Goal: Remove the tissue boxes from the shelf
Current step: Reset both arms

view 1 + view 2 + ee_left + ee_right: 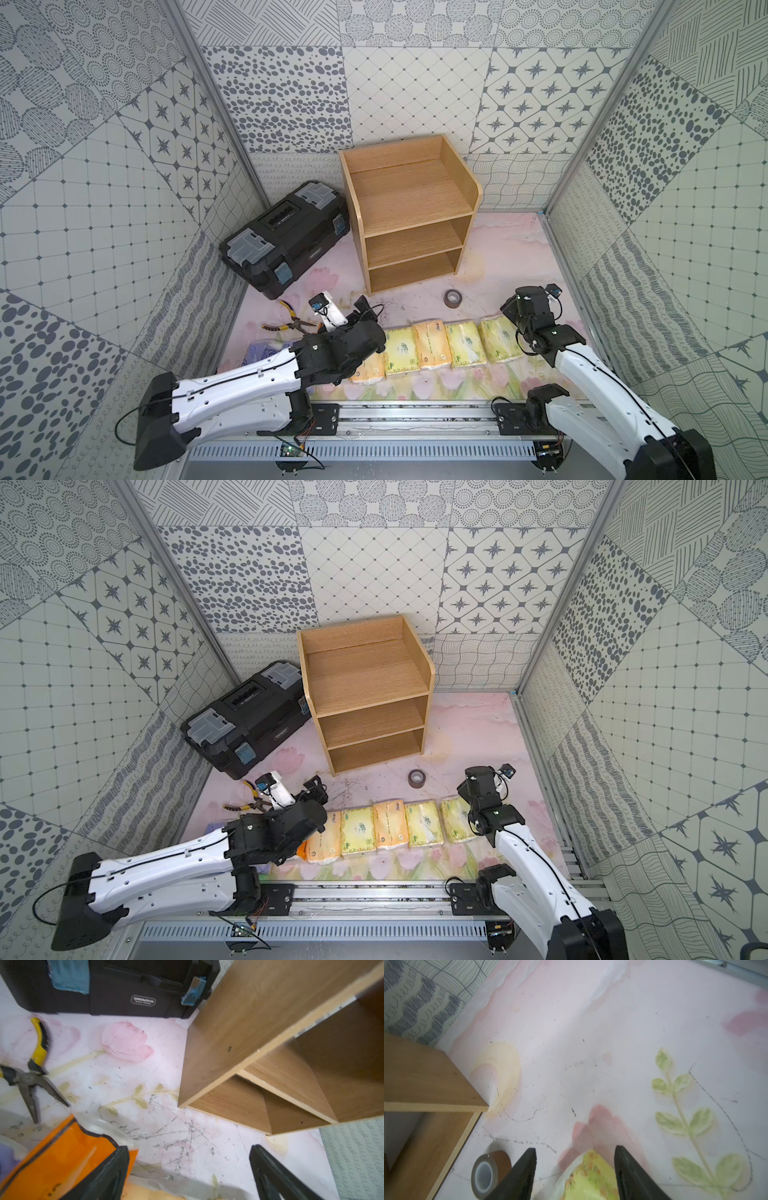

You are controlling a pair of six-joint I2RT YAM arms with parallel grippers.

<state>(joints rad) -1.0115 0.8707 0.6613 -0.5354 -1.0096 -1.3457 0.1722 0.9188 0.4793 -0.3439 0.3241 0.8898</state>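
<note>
Plainly, left fingers and right fingers gape, holding nothing.

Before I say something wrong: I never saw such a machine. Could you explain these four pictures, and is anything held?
Two white robot arms stand on a rail at the table's edge. Two pictures look down on the whole scene; the other two come from a camera on each wrist. The wooden shelf stands empty. The tissue packs lie in a row on the flowered table, near a black toolbox, pliers and a tape roll. The left tool is open beside an orange pack; the right tool is open over a yellow-green pack. Neither seems to hold anything.
</note>
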